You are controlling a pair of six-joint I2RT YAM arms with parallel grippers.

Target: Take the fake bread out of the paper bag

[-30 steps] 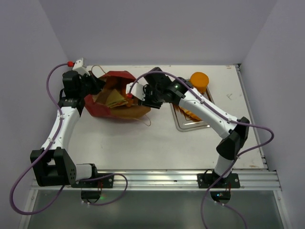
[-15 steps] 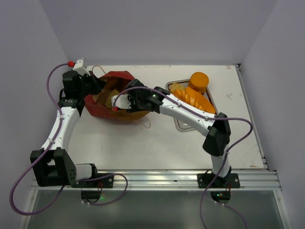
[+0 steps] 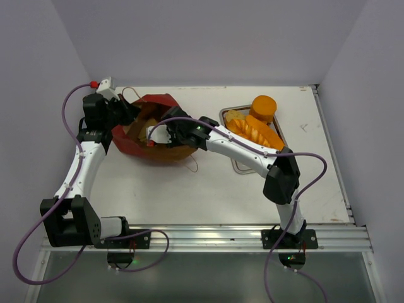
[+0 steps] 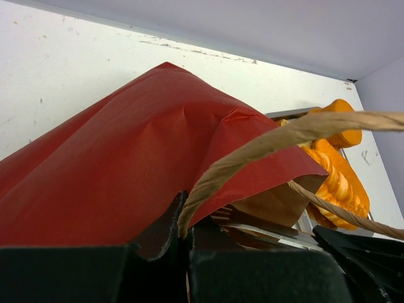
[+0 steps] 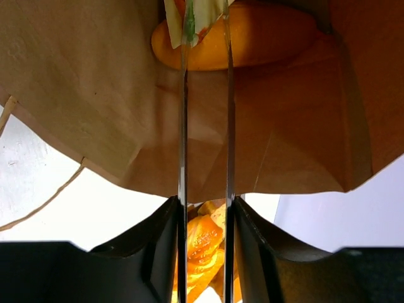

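From above, the left gripper (image 3: 126, 115) held the red paper bag (image 3: 136, 148) by its rim, the right gripper (image 3: 153, 136) was in its mouth, and orange bread (image 3: 255, 129) lay on a tray (image 3: 243, 168) beside it. The left wrist view showed closed jaws pinching the red paper. The right wrist view showed narrowly parted fingers (image 5: 184, 126) at a sandwich (image 5: 203, 16) and loaf (image 5: 265, 38) inside the bag; whether they gripped could not be told.

Both the left arm (image 3: 79, 165) and the right arm (image 3: 245, 147) are built from white links joined by black joint housings. A purple cable (image 3: 28, 235) is looped along each arm, from behind the jaws to the black base (image 3: 68, 222). A red fitting (image 3: 93, 83) is carried behind the left jaws. The right fingers (image 5: 184, 126) are formed as thin metallic blades (set in black mounts).
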